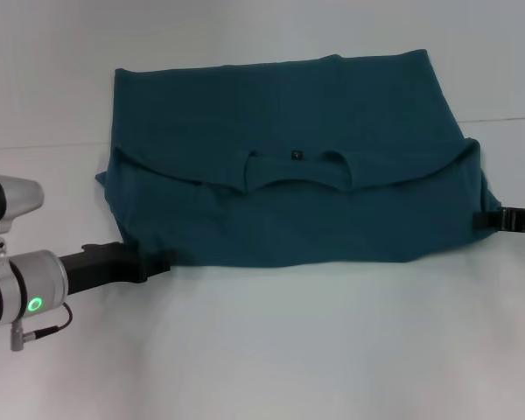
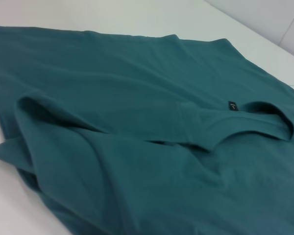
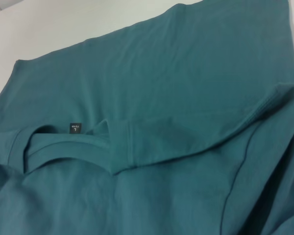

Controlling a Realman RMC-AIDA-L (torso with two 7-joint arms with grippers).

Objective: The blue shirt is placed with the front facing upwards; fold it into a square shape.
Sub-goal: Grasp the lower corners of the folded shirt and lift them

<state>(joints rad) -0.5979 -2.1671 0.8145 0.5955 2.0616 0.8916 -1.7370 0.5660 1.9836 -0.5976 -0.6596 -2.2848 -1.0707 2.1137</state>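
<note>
**Folded shirt on table, a gripper at each near-side edge**

Shirt [image 1: 289, 131] spread flat on white table [image 1: 289, 350], roughly centred, wider than deep. Folded across its width into two layers: plain teal panel on the far half, and a near layer whose upper edge runs as a shallow arc from side to side through the middle. Neckline [image 1: 293, 181] at the centre of that arc, opening curved toward the robot, ribbed band visible. Small dark label [image 1: 295, 156] just beyond the neckline, on the far panel's side. Sleeve ends bulging out slightly at both ends of the arc. Near hem fairly straight, far edge a little uneven, with a small bump near its middle.

Left gripper [image 1: 162, 264] low over the table at the shirt's near left corner, dark tip touching the hem there; arm reaching in from the left with a green ring light [image 1: 36, 304] on the wrist housing and a thin cable looped beneath. Open or clamped on cloth: cannot tell.

Right gripper [image 1: 486, 220] at the shirt's right edge, about level with the near layer's middle, tip at the cloth; only a short dark part showing at the frame's side. Clamped, most likely on the cloth.

From the left wrist, close look over the left sleeve fold, with creases running toward collar and label. From the right wrist, same collar and label seen from the other side, with the right shoulder seam and sleeve edge nearest the camera.
</note>
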